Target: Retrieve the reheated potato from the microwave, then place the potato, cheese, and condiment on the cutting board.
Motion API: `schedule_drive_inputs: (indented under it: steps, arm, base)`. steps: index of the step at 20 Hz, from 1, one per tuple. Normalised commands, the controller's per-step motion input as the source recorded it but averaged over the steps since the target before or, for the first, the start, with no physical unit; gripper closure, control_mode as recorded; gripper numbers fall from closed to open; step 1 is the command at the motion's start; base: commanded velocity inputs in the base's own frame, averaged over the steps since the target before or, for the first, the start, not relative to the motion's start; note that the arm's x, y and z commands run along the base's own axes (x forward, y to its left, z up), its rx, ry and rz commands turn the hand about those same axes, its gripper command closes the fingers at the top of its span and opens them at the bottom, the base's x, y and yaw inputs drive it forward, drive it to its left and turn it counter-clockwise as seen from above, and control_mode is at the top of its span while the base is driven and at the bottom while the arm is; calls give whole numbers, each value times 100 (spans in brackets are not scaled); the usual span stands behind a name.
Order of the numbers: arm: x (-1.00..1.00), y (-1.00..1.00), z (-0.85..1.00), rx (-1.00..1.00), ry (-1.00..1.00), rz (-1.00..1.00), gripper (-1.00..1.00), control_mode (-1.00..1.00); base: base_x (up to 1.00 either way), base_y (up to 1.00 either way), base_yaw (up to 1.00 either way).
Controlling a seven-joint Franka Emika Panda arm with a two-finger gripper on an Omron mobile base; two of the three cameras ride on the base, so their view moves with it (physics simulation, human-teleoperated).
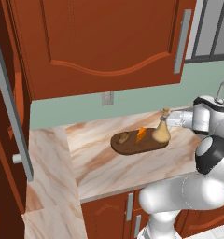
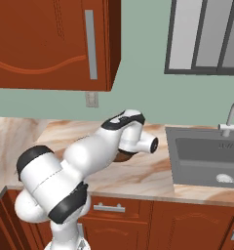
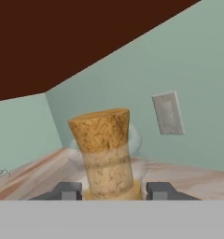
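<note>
Condiment [image 3: 106,154] between gripper [image 3: 113,190] fingertips

Marble counter [image 1: 109,168], sink [image 2: 206,161] w/ faucet [image 2: 231,119], wall outlet [image 3: 168,113].

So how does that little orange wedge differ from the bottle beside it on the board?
The cheese is bright orange, while the condiment is beige-tan. The cheese is a thin pointed wedge; the condiment has a wide rounded base, a slim neck and a cork-like cap. The condiment stands taller than the cheese. The gripper has its fingertips either side of the condiment's neck, while the cheese sits free. Both rest on the cutting board.
</note>
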Motion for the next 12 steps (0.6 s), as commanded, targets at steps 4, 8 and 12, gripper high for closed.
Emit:
schedule_drive_inputs:
  steps: [4,8,12]
  arm:
    - [3,-1,-6,-3,-10,7,100,-100]
    - [0,0,-8,-3,-13,6,100,-100]
    - [0,0,-15,-5,-13,5,100,-100]
  base:
    - [0,0,0]
    - [0,0,0]
    - [0,0,0]
